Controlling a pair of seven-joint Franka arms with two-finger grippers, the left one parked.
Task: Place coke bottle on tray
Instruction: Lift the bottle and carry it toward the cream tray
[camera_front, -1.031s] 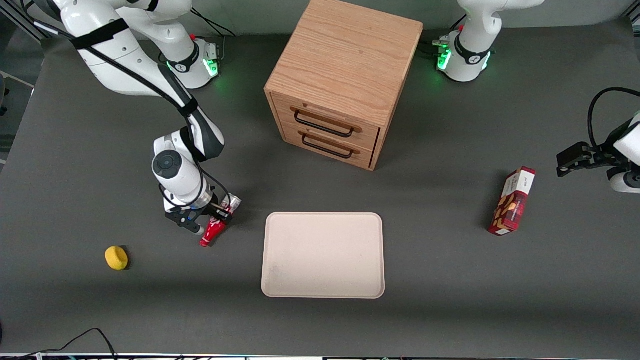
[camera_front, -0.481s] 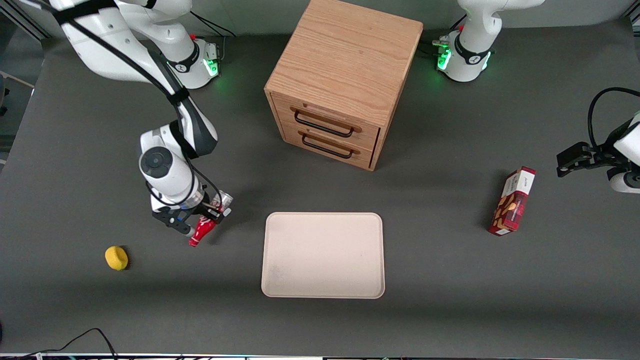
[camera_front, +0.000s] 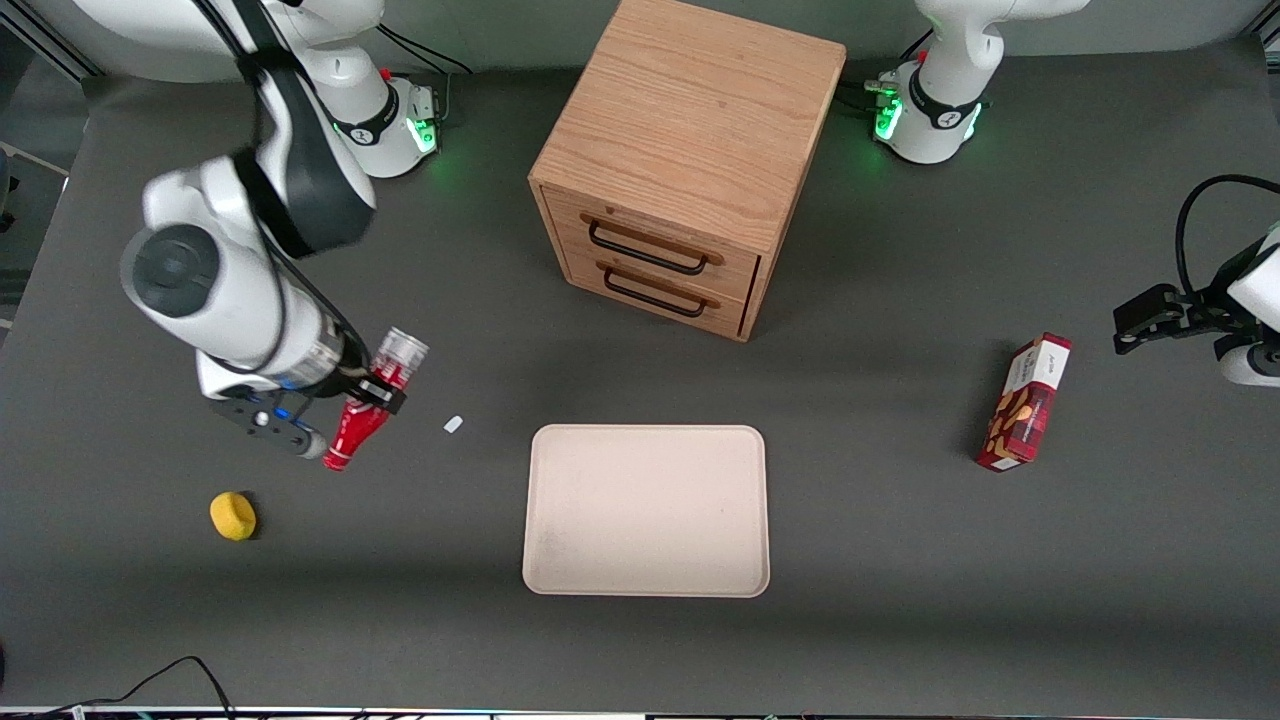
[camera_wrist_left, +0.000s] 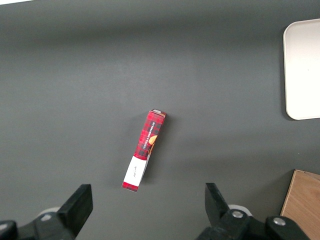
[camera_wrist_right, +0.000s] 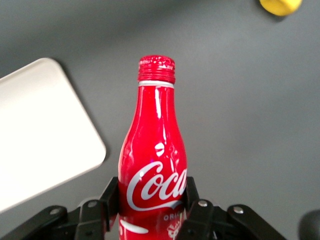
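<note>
The coke bottle (camera_front: 366, 412) is a slim red bottle with white script, a red cap and a silvery base end. It hangs tilted above the table, cap end lowest and nearest the front camera. My right gripper (camera_front: 352, 407) is shut on its body, well off the tabletop, toward the working arm's end of the table. In the right wrist view the bottle (camera_wrist_right: 155, 160) sits squeezed between the two black fingers (camera_wrist_right: 110, 197) of the gripper (camera_wrist_right: 152, 199). The cream tray (camera_front: 647, 510) lies flat on the table beside the bottle; its rounded corner (camera_wrist_right: 45, 130) shows in the right wrist view.
A yellow round object (camera_front: 233, 516) lies on the table nearer the front camera than the gripper. A small white scrap (camera_front: 453, 424) lies between the bottle and the tray. A wooden two-drawer cabinet (camera_front: 690, 160) stands farther back. A red snack box (camera_front: 1025, 402) lies toward the parked arm's end.
The gripper has risen from the table with the coke bottle in it and shifted away from the tray. A small white scrap now shows on the table where the bottle lay.
</note>
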